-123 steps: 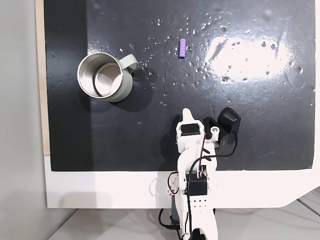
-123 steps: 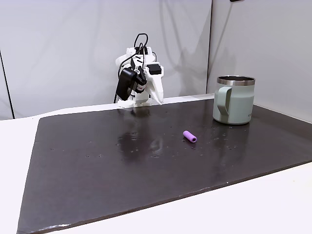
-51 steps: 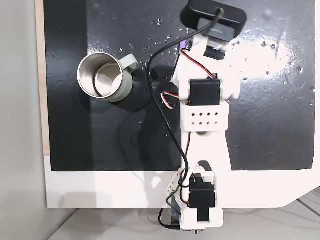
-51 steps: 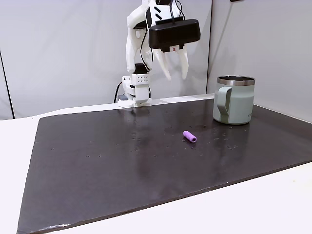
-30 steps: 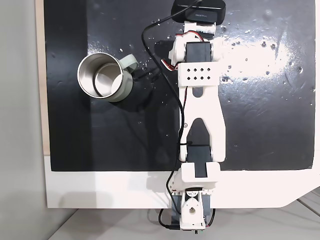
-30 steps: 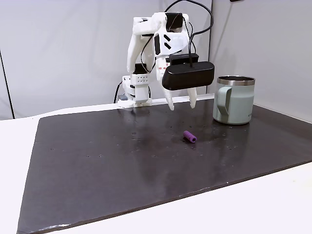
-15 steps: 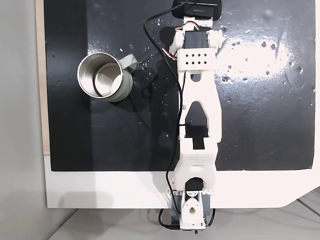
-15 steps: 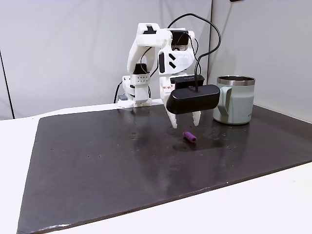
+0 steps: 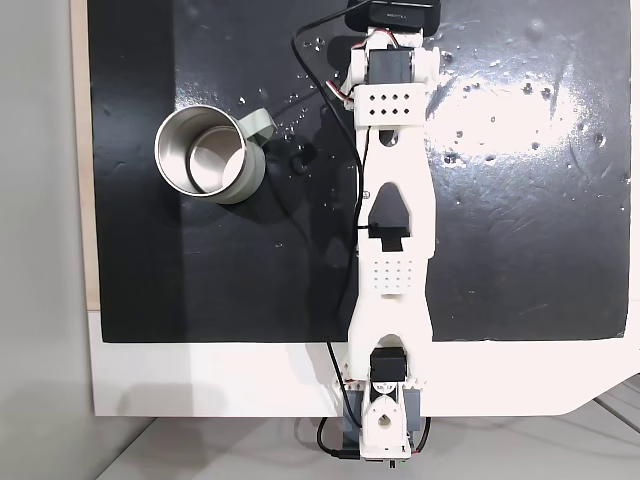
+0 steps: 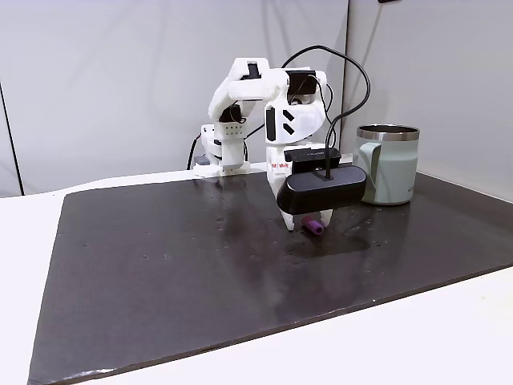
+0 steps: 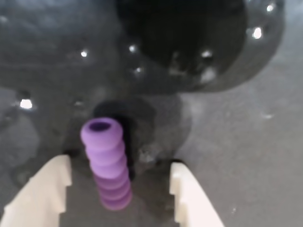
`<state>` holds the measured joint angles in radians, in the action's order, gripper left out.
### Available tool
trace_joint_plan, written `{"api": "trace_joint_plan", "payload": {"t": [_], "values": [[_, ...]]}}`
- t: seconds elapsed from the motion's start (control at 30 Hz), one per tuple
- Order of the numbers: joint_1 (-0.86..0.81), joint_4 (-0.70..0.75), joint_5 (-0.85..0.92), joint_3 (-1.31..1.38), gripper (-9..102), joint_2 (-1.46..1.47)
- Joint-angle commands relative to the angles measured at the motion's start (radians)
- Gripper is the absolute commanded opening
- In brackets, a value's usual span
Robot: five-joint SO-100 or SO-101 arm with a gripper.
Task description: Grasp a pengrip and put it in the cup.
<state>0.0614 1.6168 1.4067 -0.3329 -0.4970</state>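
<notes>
The purple ribbed pengrip (image 11: 106, 163) lies on the black mat between my two white fingers (image 11: 40, 198), nearer the left one and touching neither. In a fixed view from the side, my gripper (image 10: 309, 221) is open and lowered to the mat, straddling the pengrip (image 10: 313, 228). The cup (image 10: 386, 164), pale grey-green with a steel inside, stands upright to the right of the gripper. From above, the cup (image 9: 205, 153) sits left of my outstretched arm (image 9: 395, 200), handle toward the arm. The arm hides the pengrip there.
The black mat (image 9: 550, 200) covers most of the white table (image 9: 200, 380) and bears small shiny specks. My arm's base (image 9: 385, 420) is at the near edge. A wall (image 10: 120, 80) rises behind the table.
My gripper has reached out from near the base and down to the pengrip, its open fingers now on either side of it. The arm has stretched further out. The cup and the pengrip have not moved.
</notes>
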Motion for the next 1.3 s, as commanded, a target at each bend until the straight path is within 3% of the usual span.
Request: {"api": "trace_joint_plan", "payload": {"t": [0.0,0.37,0.6,0.83,1.03,1.27], "values": [[0.017,0.166,0.002,0.565,22,0.262],[0.017,0.193,-0.008,0.603,17,0.302],[0.012,0.179,-0.008,0.603,5,0.318],[0.011,0.198,-0.021,0.603,0,0.301],[0.012,0.216,-0.061,0.583,0,0.158],[0.020,0.216,-0.092,0.238,0,-0.262]]}}
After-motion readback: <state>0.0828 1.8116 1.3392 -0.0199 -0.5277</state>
